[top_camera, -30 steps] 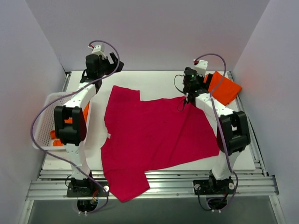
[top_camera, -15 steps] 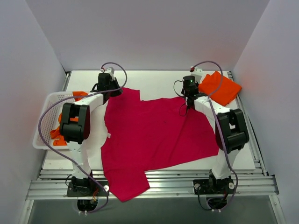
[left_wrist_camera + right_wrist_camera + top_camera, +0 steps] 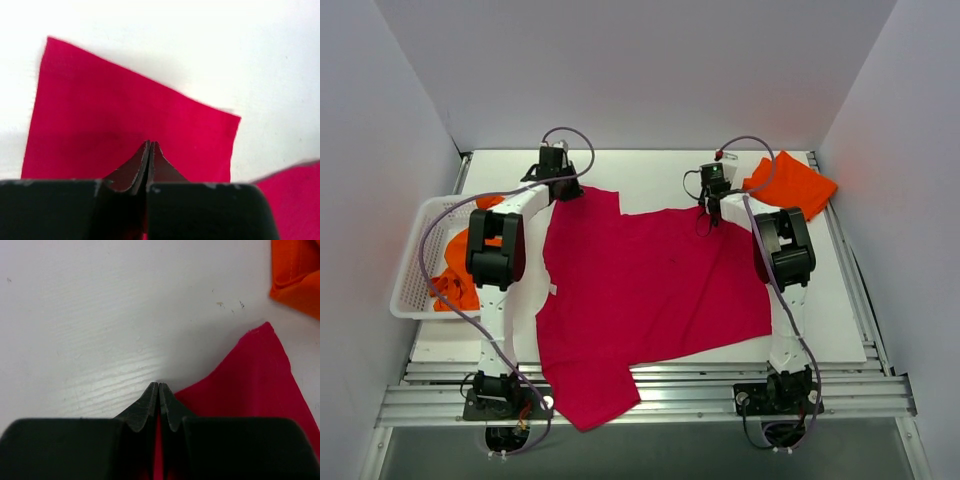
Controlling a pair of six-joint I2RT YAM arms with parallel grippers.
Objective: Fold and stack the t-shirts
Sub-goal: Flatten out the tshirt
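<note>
Top external view of crimson t-shirt [image 3: 650,290] spread flat on counter [image 3: 650,172], one sleeve overhanging near edge; left tool [image 3: 150,143] clamped shut on far sleeve, right tool [image 3: 158,385] pinched shut on far edge.

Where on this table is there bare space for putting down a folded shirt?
Bare table runs along the far edge, between the crimson t-shirt and the back wall. Another strip lies right of the shirt, nearer than the folded orange t-shirt. The left is crowded by the white mesh basket.
</note>
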